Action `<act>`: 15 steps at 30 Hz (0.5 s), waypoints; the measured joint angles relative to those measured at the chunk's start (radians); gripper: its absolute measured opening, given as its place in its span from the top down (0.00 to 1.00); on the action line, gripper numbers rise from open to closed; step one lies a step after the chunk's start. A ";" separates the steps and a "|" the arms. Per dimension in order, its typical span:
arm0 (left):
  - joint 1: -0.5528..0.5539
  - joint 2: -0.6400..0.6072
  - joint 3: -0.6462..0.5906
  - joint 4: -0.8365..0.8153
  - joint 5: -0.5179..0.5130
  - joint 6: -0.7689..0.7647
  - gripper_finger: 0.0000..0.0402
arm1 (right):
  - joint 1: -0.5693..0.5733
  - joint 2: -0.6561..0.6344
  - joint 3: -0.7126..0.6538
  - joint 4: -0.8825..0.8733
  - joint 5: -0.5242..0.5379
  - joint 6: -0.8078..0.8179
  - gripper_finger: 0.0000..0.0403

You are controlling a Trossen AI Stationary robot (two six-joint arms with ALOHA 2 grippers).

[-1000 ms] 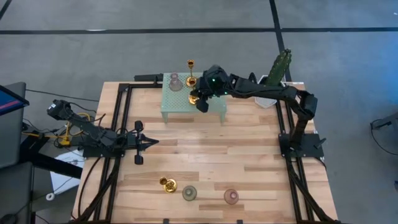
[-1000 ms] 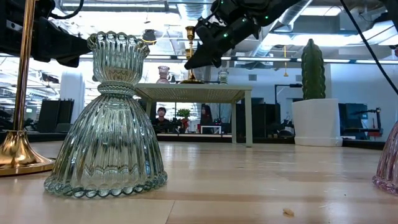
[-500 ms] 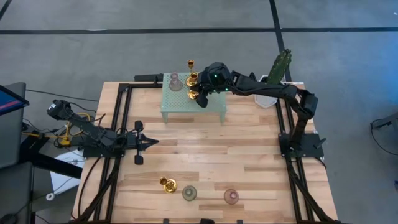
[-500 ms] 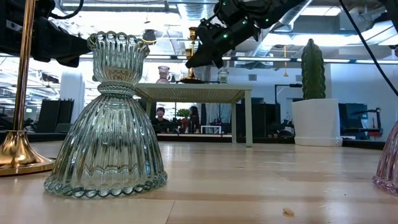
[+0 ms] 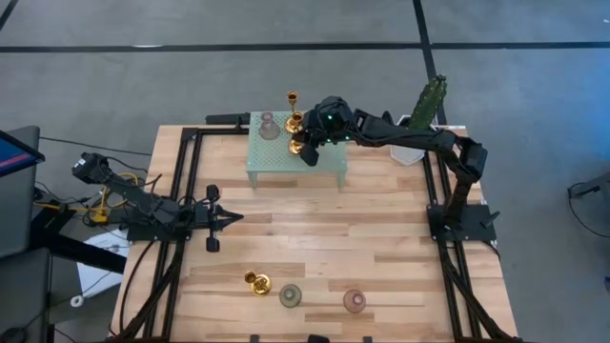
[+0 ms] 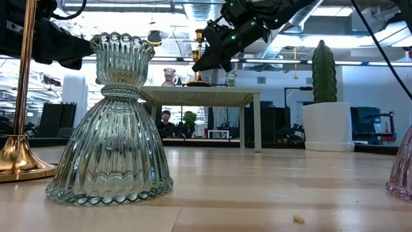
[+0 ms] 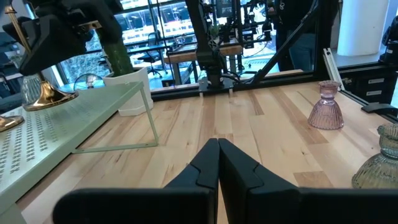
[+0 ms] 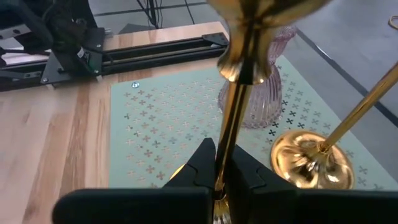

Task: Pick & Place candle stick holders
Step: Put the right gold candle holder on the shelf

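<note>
Right wrist view: right arm's fingers (image 8: 219,163) clamp the gold candle stick holder's (image 8: 239,81) thin stem between them.

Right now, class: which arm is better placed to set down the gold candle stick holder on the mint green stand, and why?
The right. Its gripper is shut on the gold holder's stem over the mint green stand; the left gripper rests shut, far off at mid-table.
</note>
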 joint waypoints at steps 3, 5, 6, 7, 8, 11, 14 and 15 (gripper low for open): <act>0.000 0.000 0.000 0.000 0.000 0.000 0.99 | -0.002 0.000 0.000 -0.001 0.000 0.018 1.00; 0.000 0.000 0.000 0.000 0.000 0.000 0.99 | -0.005 0.000 0.000 -0.004 -0.001 0.024 1.00; 0.000 0.000 0.000 0.000 0.000 0.000 0.99 | -0.006 0.004 0.000 -0.003 -0.001 0.024 1.00; 0.000 0.000 0.000 0.000 0.000 0.000 0.99 | -0.006 0.017 0.001 0.012 -0.001 0.024 1.00; 0.000 0.000 0.000 0.000 0.000 0.000 0.99 | -0.005 0.031 0.003 0.029 -0.003 0.031 1.00; 0.000 0.000 0.000 0.000 0.000 0.000 0.99 | -0.012 0.052 0.001 0.030 -0.009 0.042 1.00; 0.000 0.000 0.000 0.000 0.000 0.000 0.99 | -0.010 0.084 0.004 0.072 -0.015 0.035 1.00; 0.000 0.000 0.000 0.001 0.000 0.000 0.99 | -0.012 0.084 0.004 0.063 -0.014 0.032 1.00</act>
